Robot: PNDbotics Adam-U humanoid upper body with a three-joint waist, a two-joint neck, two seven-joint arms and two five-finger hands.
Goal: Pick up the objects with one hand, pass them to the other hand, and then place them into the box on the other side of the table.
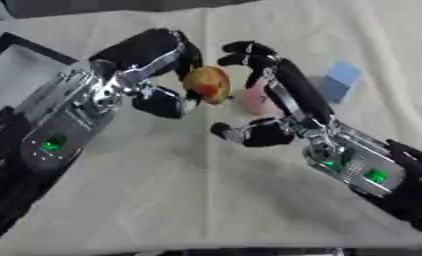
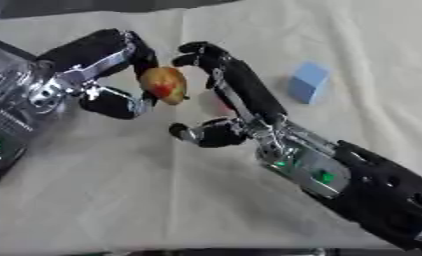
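Handover, frame ctr-top: yellow-red fruit is gripped by curled fingers of left hand, w/ right hand just beside it to the right, fingers unclenched & nothing held, fruit's long axis near vertical; box seen at upper left.

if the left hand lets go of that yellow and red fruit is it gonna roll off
Probably yes: the fruit looks rounded and smooth, so on the cloth it would likely roll. It seems rigid, keeping its shape in the left hand. The right hand is open beside it, and could likely catch it.
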